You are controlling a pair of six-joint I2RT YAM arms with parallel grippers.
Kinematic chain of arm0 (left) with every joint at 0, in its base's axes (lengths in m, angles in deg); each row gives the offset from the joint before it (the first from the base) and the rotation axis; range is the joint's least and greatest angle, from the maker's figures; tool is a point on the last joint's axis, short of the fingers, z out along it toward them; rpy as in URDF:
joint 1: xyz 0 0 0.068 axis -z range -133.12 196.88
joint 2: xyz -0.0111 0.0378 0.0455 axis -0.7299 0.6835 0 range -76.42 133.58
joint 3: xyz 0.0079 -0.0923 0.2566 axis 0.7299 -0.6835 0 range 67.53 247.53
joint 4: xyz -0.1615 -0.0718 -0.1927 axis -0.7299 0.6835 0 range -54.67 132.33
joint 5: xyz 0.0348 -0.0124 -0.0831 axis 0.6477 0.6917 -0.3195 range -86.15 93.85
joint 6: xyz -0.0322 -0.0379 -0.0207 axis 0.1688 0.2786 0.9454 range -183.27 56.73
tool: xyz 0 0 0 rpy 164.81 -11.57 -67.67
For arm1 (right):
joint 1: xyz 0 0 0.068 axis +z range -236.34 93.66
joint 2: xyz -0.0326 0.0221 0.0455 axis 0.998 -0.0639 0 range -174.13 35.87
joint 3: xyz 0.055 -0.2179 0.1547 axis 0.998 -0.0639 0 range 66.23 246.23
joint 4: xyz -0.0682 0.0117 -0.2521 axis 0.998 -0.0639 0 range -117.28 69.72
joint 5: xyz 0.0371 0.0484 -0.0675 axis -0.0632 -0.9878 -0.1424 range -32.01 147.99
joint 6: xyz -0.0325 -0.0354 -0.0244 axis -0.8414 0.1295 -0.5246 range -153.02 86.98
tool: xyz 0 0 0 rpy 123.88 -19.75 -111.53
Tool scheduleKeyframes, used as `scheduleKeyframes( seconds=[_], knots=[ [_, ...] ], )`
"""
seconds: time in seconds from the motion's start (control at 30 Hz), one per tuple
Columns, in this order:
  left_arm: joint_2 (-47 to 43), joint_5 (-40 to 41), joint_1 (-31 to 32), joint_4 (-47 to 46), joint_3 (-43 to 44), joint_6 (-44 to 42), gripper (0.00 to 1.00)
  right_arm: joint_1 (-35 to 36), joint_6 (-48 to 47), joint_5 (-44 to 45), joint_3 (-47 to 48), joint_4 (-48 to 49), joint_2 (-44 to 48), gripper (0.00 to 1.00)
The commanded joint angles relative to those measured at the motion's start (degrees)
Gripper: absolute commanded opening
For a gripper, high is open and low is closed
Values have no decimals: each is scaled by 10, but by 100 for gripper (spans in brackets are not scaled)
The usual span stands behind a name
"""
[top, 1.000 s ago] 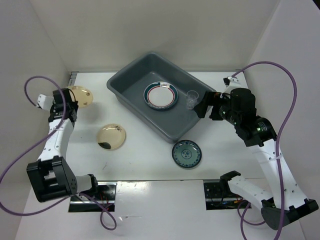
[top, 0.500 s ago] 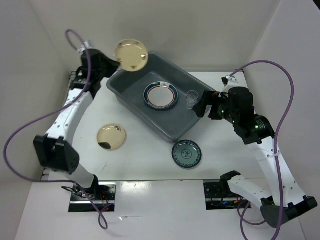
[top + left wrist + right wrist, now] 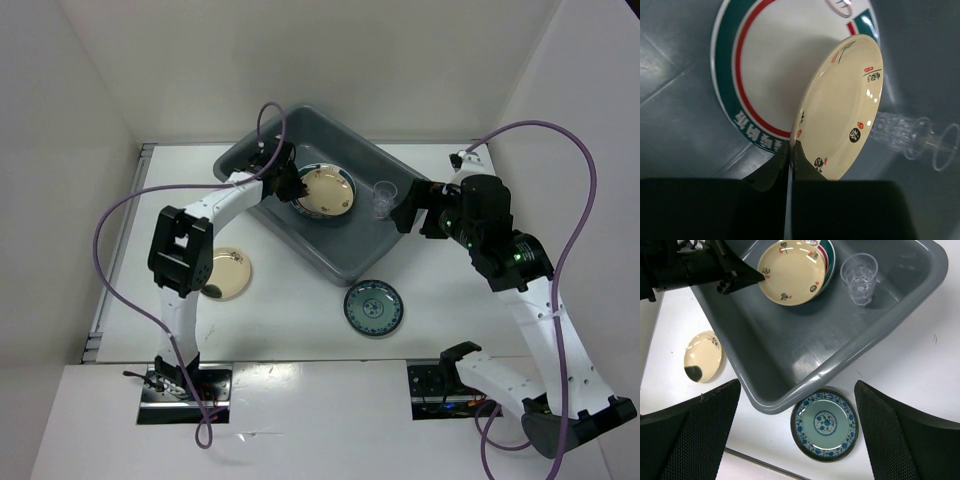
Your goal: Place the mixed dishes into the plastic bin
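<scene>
Swung in off the surface (image 3: 290, 305), the gold-cream plate (image 3: 845, 110) now tilts inside the plastic bin (image 3: 345, 262) over its red-and-green-rimmed plate (image 3: 772, 65), left fingers (image 3: 766, 174) pinching its rim, right fingers (image 3: 700, 430) wide and empty; release likely follows.

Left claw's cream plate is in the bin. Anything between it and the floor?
Yes. The white round plate with a red-and-green rim lies directly under the round gold-cream plate in the left claw, covering that part of the floor of the dark grey plastic bin. The small clear cup stands aside, apart.
</scene>
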State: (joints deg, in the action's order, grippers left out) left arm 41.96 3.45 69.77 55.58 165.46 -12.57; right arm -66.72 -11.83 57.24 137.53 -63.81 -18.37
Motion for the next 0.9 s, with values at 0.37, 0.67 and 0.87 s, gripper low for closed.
scheduleKeyframes(
  seconds=[0.37, 0.67, 0.87],
  knots=[
    [57, 30, -7, -55, -9, -24, 0, -3, 29, 11, -3, -5, 27, 99],
    [102, 18, -7, -76, -4, -12, 10, -3, 34, 11, -8, -16, 38, 99],
    [115, 18, -7, -90, -4, 4, 53, -3, 34, 11, -13, -21, 38, 99]
  ],
)
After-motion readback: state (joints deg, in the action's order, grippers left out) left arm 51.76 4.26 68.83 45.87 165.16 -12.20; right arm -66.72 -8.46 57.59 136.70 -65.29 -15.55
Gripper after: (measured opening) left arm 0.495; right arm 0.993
